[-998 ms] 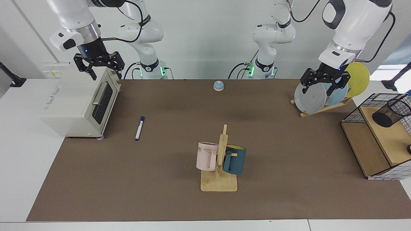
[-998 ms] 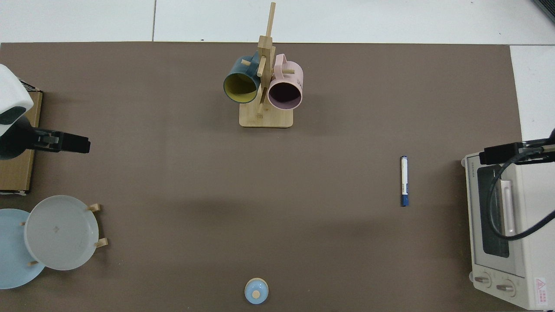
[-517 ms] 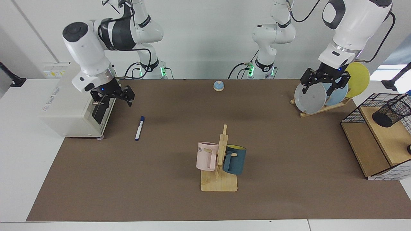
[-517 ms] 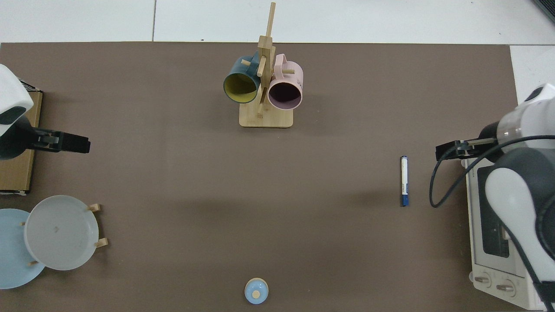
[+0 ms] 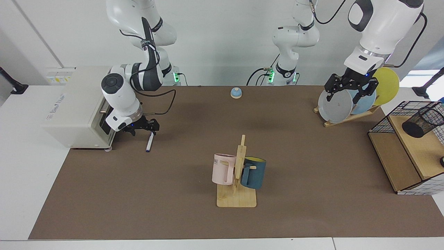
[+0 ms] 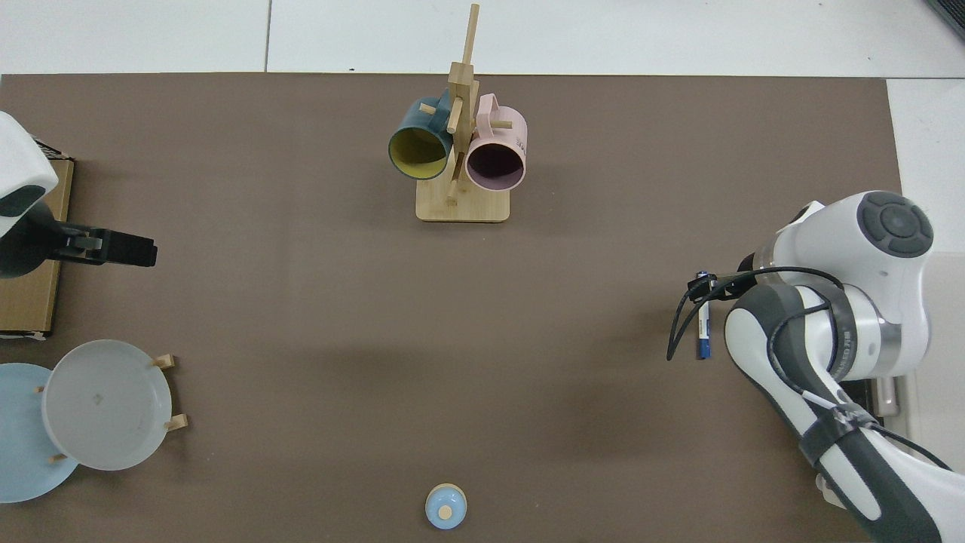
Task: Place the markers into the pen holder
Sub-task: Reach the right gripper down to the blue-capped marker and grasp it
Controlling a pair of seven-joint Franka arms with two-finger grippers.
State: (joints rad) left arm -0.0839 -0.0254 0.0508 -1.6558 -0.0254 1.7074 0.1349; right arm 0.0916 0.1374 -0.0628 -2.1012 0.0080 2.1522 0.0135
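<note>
Slim white marker with a dark blue cap and blue tip end (image 5: 149, 141) lying flat on the brown table mat (image 5: 194, 222), just beside the white toaster oven (image 5: 74, 111), at about nine o'clock from the wooden mug stand (image 5: 237, 194) in the facing view

Not yet lifted; capped end under the right gripper (image 5: 147, 127), tip end poking out toward the near edge, also visible from above (image 6: 703, 339)

Right gripper over the capped end, contact too small to tell whether the fingers are still unclenched or already grasping

Small black wire-mesh cylindrical pen holder (image 5: 422, 122) far off at three o'clock, on the wooden shelf of the black wire-grid basket (image 5: 385, 123), no marker visible in it

Left gripper (image 5: 349, 91) waiting high by the plate rack (image 5: 347, 104), fingers spread, holding nothing

Judged barely begun: grasp if not yet made, carry across the table and drop into the holder all remaining
</note>
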